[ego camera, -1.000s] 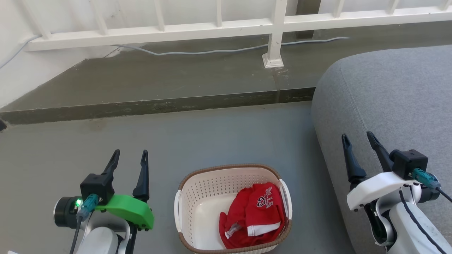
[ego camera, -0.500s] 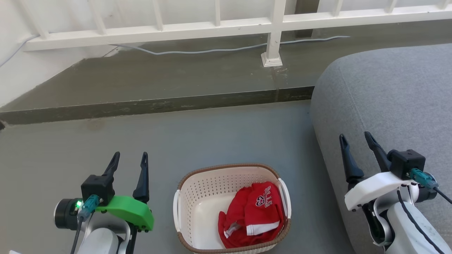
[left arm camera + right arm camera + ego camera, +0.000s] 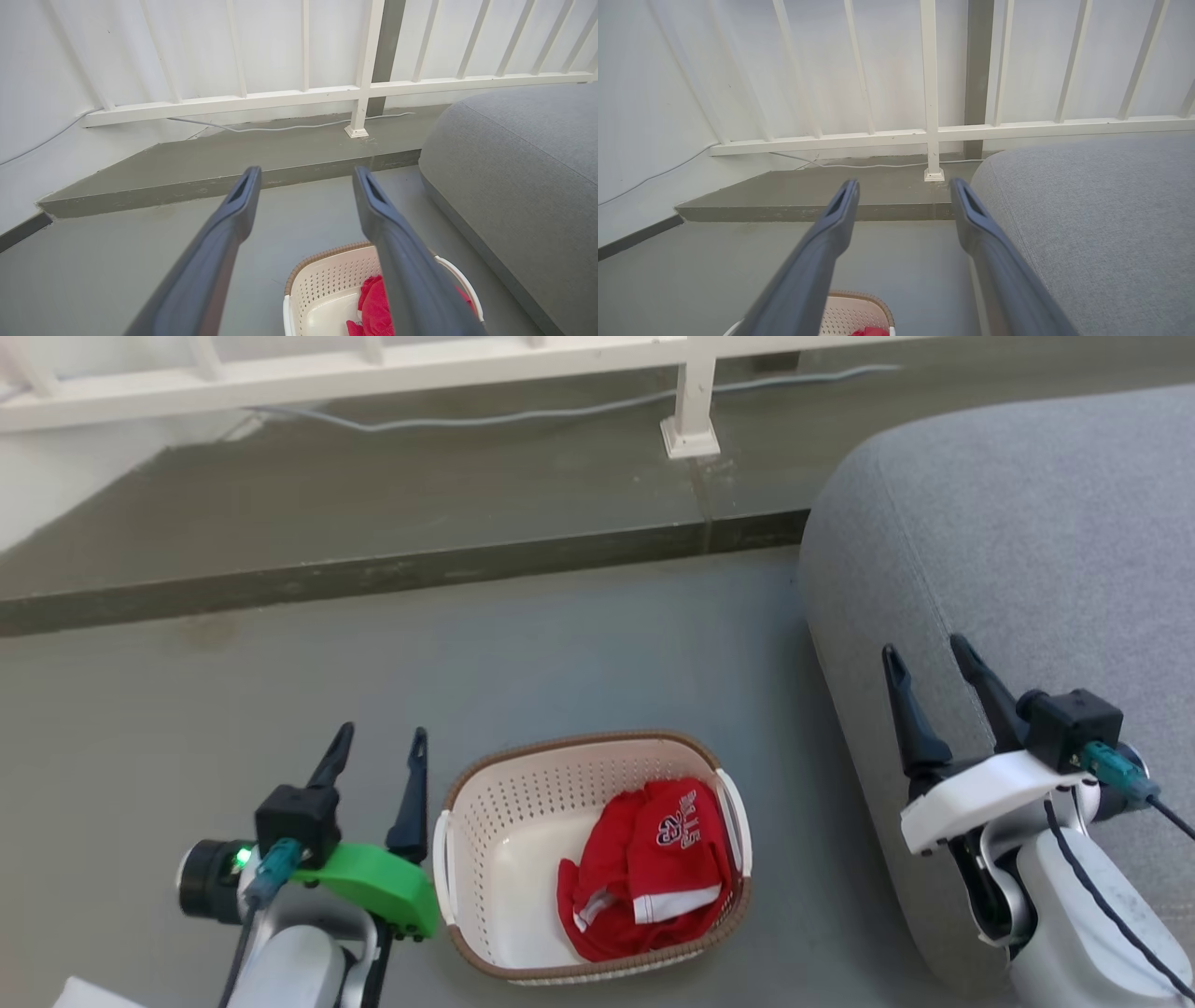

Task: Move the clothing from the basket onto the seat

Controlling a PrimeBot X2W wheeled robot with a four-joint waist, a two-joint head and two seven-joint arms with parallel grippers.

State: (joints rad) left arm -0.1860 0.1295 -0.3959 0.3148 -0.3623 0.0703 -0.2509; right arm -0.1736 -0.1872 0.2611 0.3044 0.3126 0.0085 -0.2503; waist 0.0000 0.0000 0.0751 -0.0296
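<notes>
Now, your left gripper (image 3: 384,732) hangs at the lower left of the head view, over the grey floor (image 3: 233,691). Its two dark fingers (image 3: 411,798) stand wide apart and hold nothing. They point away from the robot, toward a low step (image 3: 373,495) and a white railing (image 3: 280,378). A thin cable (image 3: 467,420) lies on the step under the railing.

Next, just to the right of that gripper, you see the basket (image 3: 560,749). It sits on the floor, between your two grippers. From this view you cannot tell if the green part of the left gripper touches the basket's handle.

The clothing (image 3: 653,868) lies inside the basket. It is a red bunch with white trim, and it fills the right half. A white number shows on top. The basket's white bottom shows on the left half.

Further right is the big grey seat (image 3: 1027,523). It is near the basket, with a strip of floor between them.

Last, your right gripper (image 3: 922,646) hovers by the seat's left edge. Its fingers are wide apart too, and they hold nothing.
</notes>
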